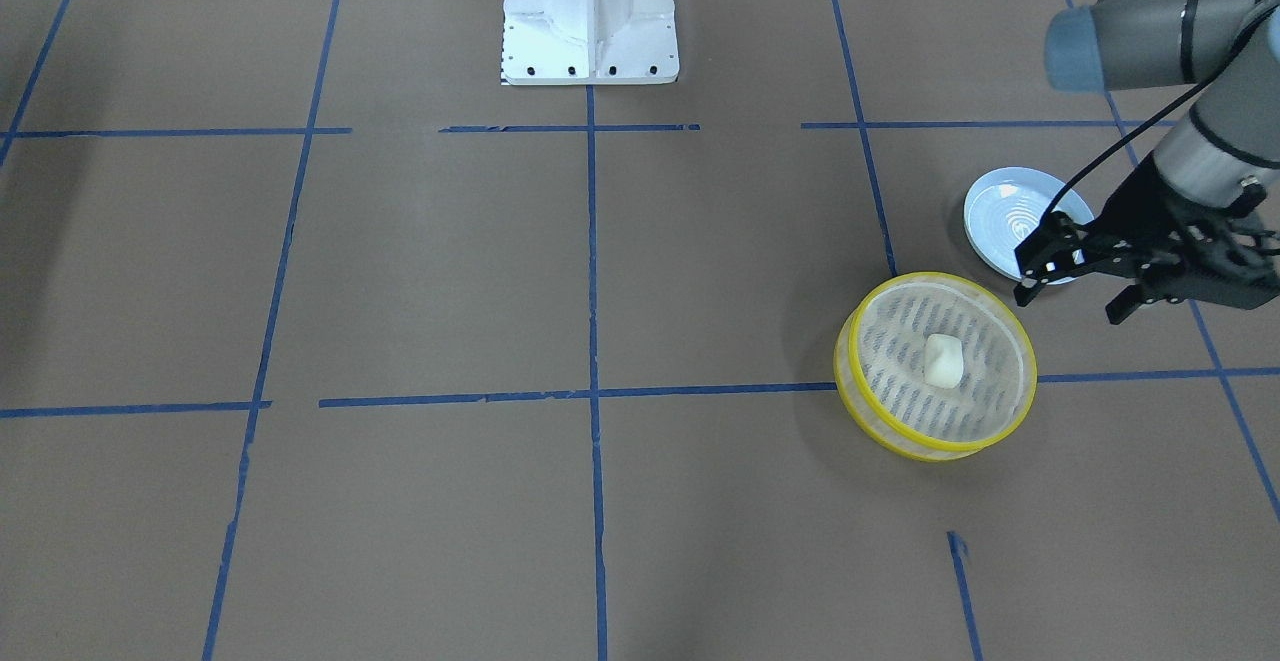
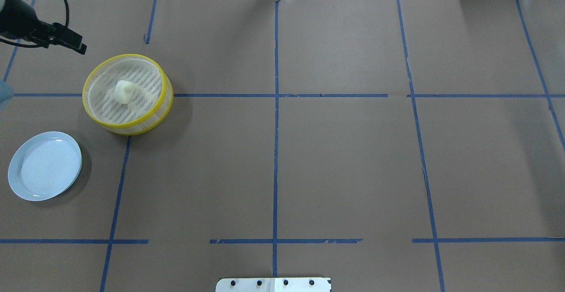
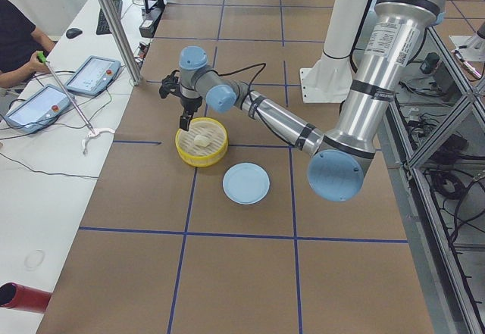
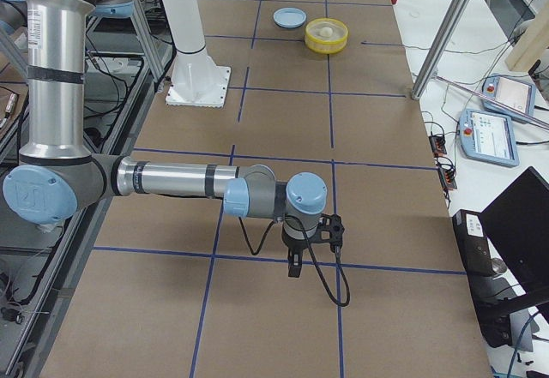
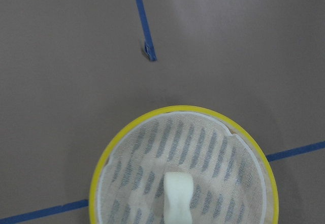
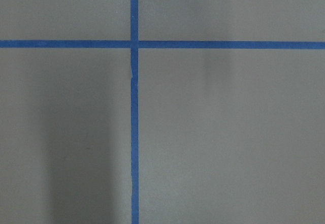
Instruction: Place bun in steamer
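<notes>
The bun [image 1: 943,359] lies free on the slatted bottom of the steamer [image 1: 880,431], near its middle. It also shows in the overhead view [image 2: 123,91] and in the left wrist view [image 5: 177,196], inside the steamer's yellow rim [image 5: 177,108]. My left gripper [image 1: 1075,296] is open and empty, raised beside the steamer's rim and in front of the pale blue plate [image 1: 1000,211]. My right gripper [image 4: 292,267] hangs over bare table far from the steamer; it is open.
The blue plate [image 2: 44,166] is empty, close to the steamer [image 2: 128,126]. The white robot base [image 1: 590,21] stands at the table's middle edge. Blue tape lines cross the brown table. Tablets and an operator [image 3: 19,39] are beside the table.
</notes>
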Robot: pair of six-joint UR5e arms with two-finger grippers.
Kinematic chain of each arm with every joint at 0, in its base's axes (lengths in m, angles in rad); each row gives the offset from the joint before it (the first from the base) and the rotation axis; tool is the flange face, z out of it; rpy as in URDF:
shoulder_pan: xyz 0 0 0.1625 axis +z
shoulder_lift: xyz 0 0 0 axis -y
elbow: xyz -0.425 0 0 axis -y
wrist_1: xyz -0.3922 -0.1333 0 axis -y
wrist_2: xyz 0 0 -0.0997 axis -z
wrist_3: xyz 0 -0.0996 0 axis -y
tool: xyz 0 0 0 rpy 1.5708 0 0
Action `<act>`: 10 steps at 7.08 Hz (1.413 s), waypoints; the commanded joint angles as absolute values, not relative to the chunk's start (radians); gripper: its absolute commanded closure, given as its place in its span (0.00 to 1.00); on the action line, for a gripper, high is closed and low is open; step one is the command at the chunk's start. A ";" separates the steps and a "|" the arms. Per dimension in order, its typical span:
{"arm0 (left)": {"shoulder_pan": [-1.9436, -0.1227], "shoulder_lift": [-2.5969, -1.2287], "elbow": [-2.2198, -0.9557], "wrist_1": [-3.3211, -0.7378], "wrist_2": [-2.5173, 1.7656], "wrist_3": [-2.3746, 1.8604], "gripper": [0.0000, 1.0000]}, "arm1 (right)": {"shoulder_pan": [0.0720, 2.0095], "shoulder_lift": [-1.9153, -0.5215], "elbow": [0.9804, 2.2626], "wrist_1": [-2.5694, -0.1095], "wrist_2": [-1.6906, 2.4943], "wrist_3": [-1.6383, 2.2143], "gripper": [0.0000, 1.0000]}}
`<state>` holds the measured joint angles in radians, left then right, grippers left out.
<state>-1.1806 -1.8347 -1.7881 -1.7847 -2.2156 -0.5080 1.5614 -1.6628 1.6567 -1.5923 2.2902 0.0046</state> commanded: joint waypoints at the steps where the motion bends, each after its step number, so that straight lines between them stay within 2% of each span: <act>1: -1.285 -1.723 -1.790 -1.786 -2.221 -0.394 0.00 | 1.560 -1.663 1.657 -1.592 2.290 0.005 0.00; 5: -1.526 -1.590 -1.759 -1.570 -2.262 -0.060 0.00 | 1.560 -1.663 1.657 -1.592 2.290 0.005 0.00; 6: -1.584 -1.510 -1.752 -1.574 -2.266 -0.025 0.00 | 1.562 -1.663 1.657 -1.592 2.290 0.005 0.00; 7: -1.592 -1.470 -1.734 -1.578 -2.266 0.016 0.00 | 1.560 -1.663 1.657 -1.592 2.290 0.005 0.00; 10: -1.592 -1.466 -1.674 -1.574 -2.334 0.018 0.00 | 1.560 -1.663 1.657 -1.592 2.290 0.005 0.00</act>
<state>-1.5913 -1.4693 -1.6897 -1.5768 -2.2996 0.0159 1.5601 -1.6628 1.6567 -1.5922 2.2902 0.0046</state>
